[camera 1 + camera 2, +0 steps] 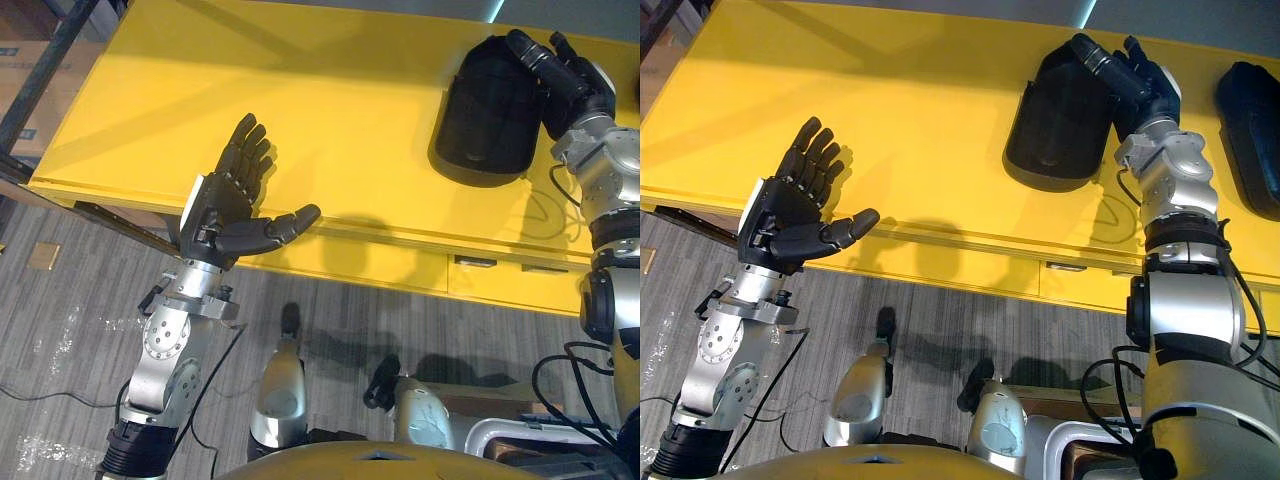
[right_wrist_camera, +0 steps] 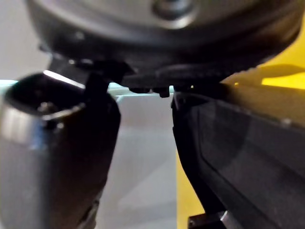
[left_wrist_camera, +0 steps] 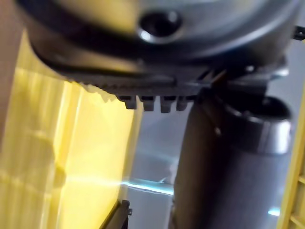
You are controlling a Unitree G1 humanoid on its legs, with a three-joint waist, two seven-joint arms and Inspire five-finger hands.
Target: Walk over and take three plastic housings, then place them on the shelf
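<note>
A black plastic housing [image 1: 485, 105] lies on the yellow table [image 1: 300, 100], far right of centre. My right hand [image 1: 560, 75] is at its far right edge, fingers straight and thumb beside it. The right wrist view shows the housing's dark wall [image 2: 248, 157] next to my thumb [image 2: 52, 148]. A second black housing [image 1: 1255, 135] lies further right on the table. My left hand [image 1: 225, 205] hovers over the table's front edge at the left, fingers straight and thumb spread, holding nothing.
The table's front face carries two small drawer handles [image 1: 475, 262] on the right. Grey floor [image 1: 80, 300] runs in front of the table. A dark metal frame [image 1: 40, 70] stands at the table's left end.
</note>
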